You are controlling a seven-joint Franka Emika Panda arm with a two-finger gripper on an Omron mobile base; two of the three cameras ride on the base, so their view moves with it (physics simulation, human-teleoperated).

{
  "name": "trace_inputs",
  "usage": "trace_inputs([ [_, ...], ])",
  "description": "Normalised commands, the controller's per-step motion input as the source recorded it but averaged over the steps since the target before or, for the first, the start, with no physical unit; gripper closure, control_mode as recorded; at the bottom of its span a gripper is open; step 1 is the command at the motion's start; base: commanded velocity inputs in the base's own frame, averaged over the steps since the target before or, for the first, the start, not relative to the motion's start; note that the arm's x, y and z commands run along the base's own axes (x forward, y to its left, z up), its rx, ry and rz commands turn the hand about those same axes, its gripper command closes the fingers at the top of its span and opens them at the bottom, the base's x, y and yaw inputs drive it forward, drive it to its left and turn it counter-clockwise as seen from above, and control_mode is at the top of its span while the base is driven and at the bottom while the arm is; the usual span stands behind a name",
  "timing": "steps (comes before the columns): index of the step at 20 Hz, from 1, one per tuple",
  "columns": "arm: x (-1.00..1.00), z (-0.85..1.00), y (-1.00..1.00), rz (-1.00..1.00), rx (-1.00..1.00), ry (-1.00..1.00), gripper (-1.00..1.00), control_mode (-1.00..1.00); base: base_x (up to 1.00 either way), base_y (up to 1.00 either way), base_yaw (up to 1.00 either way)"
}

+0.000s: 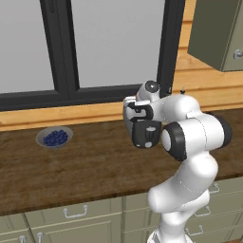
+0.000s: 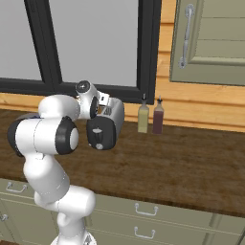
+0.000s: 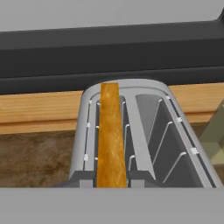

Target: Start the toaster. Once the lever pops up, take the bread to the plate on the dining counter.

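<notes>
A kitchen is indicated by a wooden counter [image 1: 71, 166], drawers [image 1: 76, 211] beneath, a toaster [image 2: 107, 125] and condiment bottles [image 2: 143, 117].

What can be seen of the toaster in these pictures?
The toaster is a small rounded silver-white body with a black end panel carrying a round dial. It is held up in the gripper above the brown wooden counter below the window, left of two bottles. From the hand view, two wire-lined slots open upward; the bread stands in the left slot, the right is empty.

Berry bowl [image 1: 54, 137] left of toaster [image 1: 144, 127]
</notes>
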Motion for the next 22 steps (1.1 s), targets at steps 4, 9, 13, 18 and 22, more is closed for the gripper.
trace_inputs([
  [4,0.00,0.00,0.00,0.00,0.00,0.00,1.00,-1.00,0.00,0.00,0.00],
  [9,0.00,0.37,0.00,0.00,0.00,0.00,1.00,-1.00,0.00,0.00,0.00],
  [13,-0.01,0.88,0.00,0.00,0.00,0.01,1.00,-1.00,0.00,0.00,0.00],
  [18,-0.37,1.00,0.00,-0.01,0.00,0.05,1.00,-1.00,0.00,0.00,0.00],
  [22,-0.78,0.81,-0.09,-0.01,0.00,0.06,1.00,-1.00,0.00,0.00,0.00],
])
